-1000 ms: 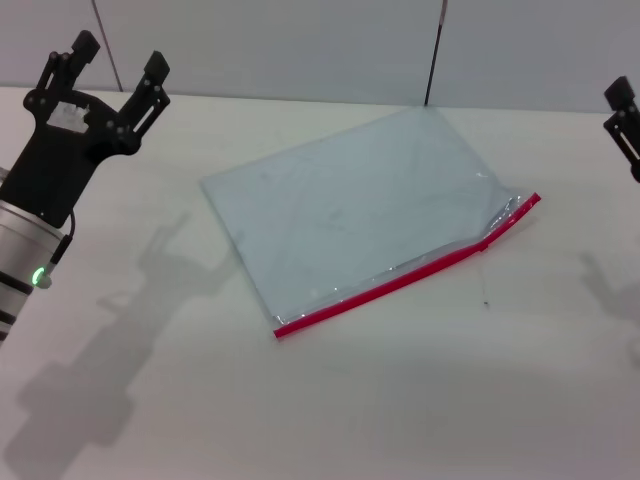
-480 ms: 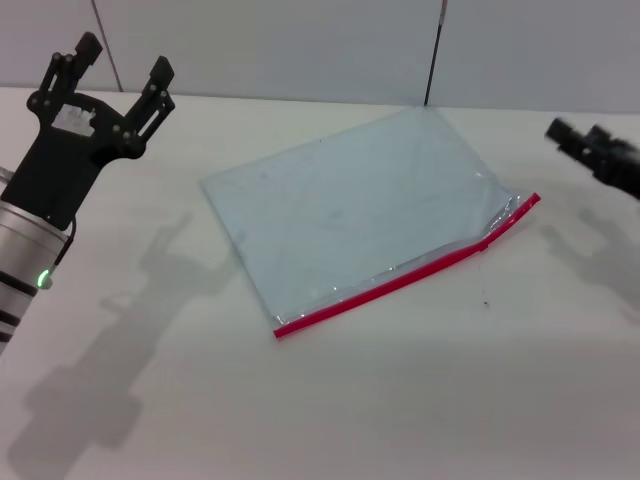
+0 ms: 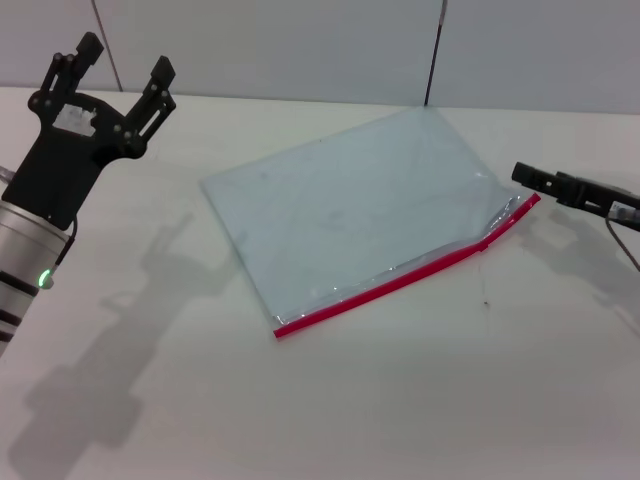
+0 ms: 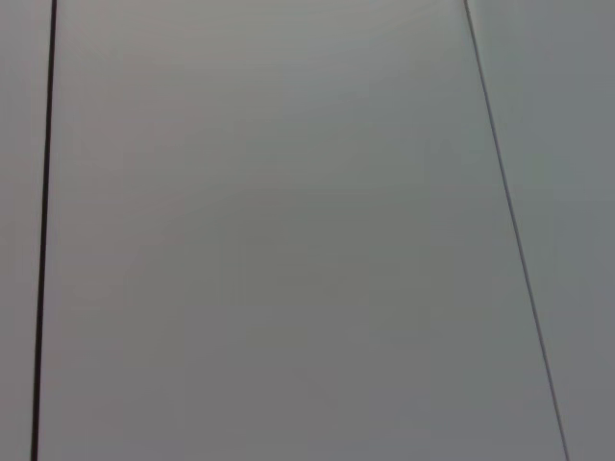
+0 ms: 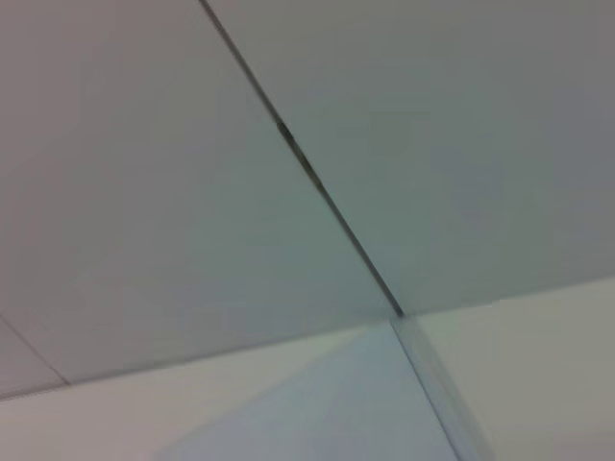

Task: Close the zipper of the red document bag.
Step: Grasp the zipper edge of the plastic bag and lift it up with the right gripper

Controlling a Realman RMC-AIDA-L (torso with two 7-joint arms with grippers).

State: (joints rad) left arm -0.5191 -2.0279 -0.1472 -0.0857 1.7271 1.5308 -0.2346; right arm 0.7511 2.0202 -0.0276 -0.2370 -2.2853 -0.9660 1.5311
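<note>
Red document bag (image 3: 350, 215) flat on white table (image 3: 420, 400), zipper (image 3: 405, 277) along near edge; left gripper (image 3: 118, 62) raised, fingers spread (far left); right gripper (image 3: 525, 175) beside zipper's right end.

Pale blue-grey red document bag (image 3: 350, 205), red zipper (image 3: 405, 280).

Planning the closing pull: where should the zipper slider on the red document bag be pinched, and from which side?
Pinch the zipper at its crumpled, gaping right end, approaching from the right where the right gripper hovers; the slider itself is too small to see.
</note>
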